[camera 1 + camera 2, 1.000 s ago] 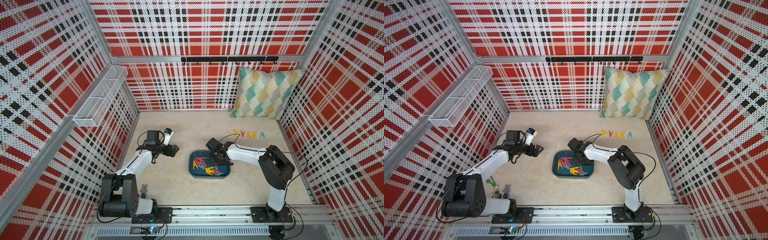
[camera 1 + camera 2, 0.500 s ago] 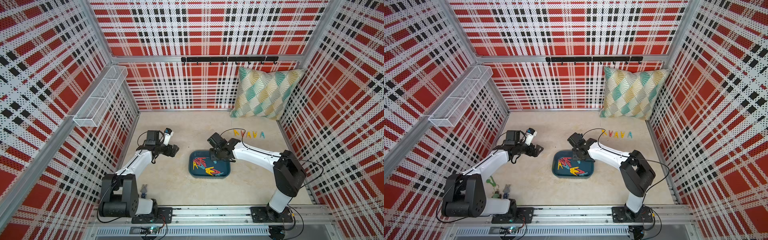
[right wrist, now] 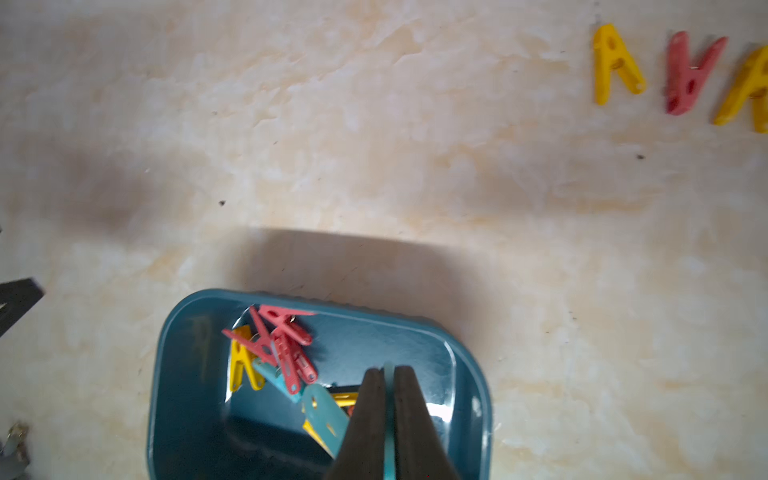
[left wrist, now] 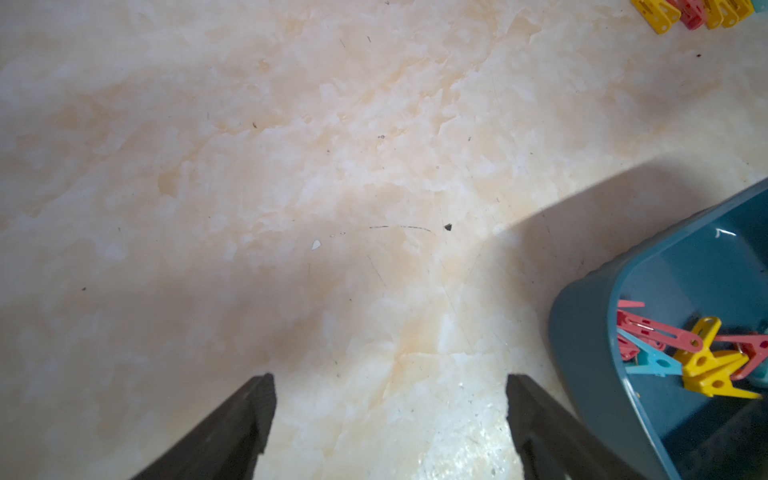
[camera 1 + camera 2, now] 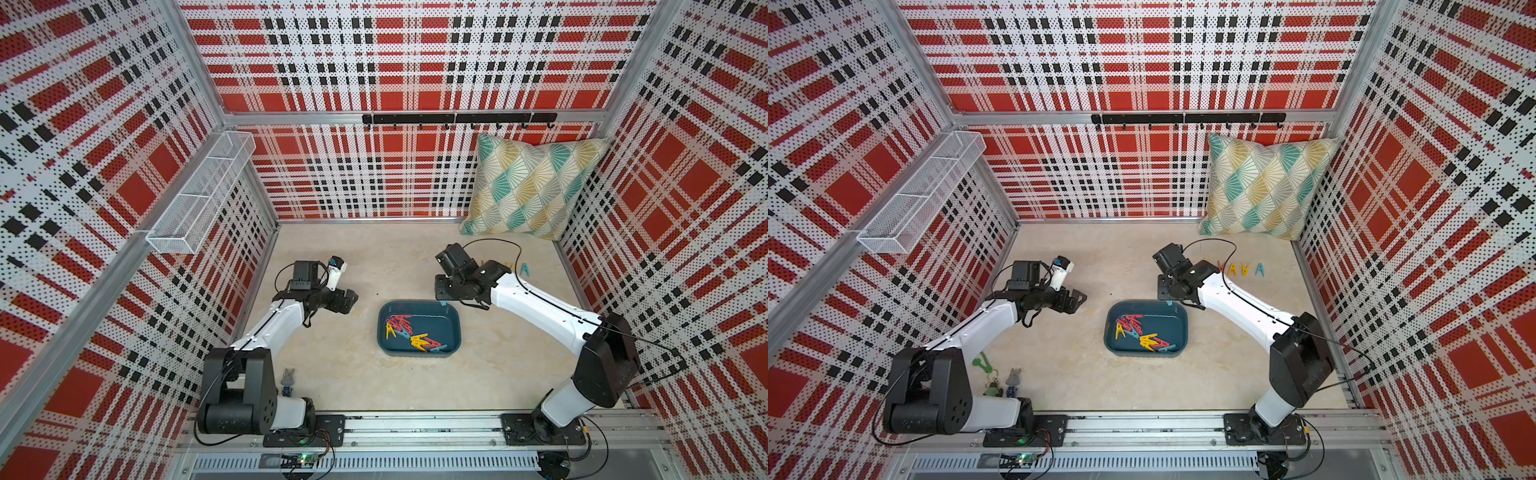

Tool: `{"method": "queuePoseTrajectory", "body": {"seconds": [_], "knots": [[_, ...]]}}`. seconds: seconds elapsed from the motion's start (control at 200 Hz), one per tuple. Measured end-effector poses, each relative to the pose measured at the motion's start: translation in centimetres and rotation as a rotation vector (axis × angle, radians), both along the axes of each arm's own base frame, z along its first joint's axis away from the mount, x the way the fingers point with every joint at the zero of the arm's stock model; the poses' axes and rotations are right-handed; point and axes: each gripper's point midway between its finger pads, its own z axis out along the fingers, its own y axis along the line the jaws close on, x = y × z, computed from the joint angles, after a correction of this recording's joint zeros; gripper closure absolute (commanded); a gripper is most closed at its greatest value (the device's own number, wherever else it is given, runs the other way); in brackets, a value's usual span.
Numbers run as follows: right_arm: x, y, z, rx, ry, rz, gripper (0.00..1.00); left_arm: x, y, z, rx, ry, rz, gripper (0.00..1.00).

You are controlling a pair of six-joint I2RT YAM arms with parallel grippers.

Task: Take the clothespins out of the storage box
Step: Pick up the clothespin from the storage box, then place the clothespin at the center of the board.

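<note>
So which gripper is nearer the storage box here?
Right. The right gripper, shut on a light blue clothespin, hangs over a far corner of the storage box; the left gripper is open above the table beside it.

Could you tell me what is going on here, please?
The right claw is shut on a blue peg over a corner of the box. Several pegs lie in the box, and a few lie in a row on the table. The left claw hangs open beside the box, holding nothing.
</note>
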Motion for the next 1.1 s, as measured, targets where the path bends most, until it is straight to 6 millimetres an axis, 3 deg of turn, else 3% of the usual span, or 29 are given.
{"method": "queuePoseTrajectory", "body": {"seconds": [0.281,0.511,0.636,0.812,1.102], "knots": [[3.0,-6.9,-2.5,-0.056,0.058,-0.141,0.92,0.0,0.0,0.0,0.0,0.0,0.0,0.08],[4.9,-10.6,-8.1,-0.11,0.189,-0.213,0.93,0.0,0.0,0.0,0.0,0.0,0.0,0.08],[5.8,-11.8,-10.0,-0.129,0.23,-0.242,0.92,0.0,0.0,0.0,0.0,-0.002,0.001,0.08],[7.7,-12.8,-10.8,-0.128,0.231,-0.275,0.9,0.0,0.0,0.1,0.0,-0.002,0.001,0.08],[9.9,-12.8,-12.4,-0.135,0.244,-0.283,0.88,0.0,0.0,0.1,-0.001,-0.002,0.001,0.08]]}}
